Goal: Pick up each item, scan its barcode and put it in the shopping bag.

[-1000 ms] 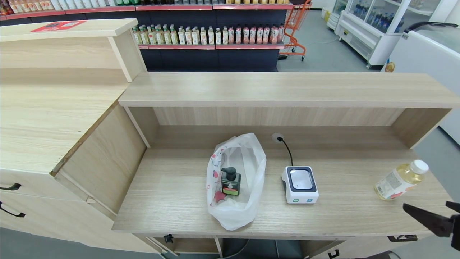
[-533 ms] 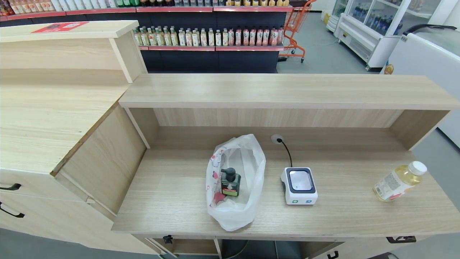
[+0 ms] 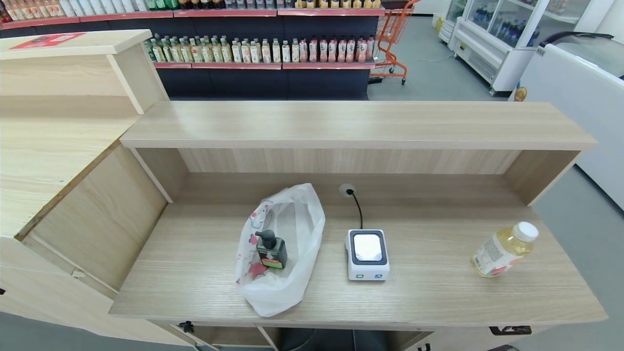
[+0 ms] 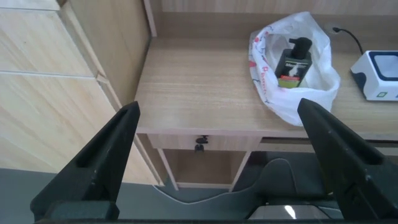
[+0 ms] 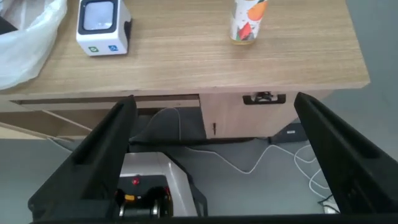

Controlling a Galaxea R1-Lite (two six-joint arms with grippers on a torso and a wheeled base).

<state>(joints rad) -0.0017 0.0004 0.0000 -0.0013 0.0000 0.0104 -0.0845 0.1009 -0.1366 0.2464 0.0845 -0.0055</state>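
Counter point(image 3: 438, 297): bag point(image 3: 300, 214), scanner point(image 3: 367, 253), seemingly oil bottle point(image 3: 502, 249).

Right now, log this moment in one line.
shopping bag: on counter, pump bottle inside | scanner: beside bag | yellow bottle: standing, counter's right end | left gripper: open, empty | right gripper: open, empty

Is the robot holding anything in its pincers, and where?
Nothing is held. The left pincer and the right pincer are both open and empty.
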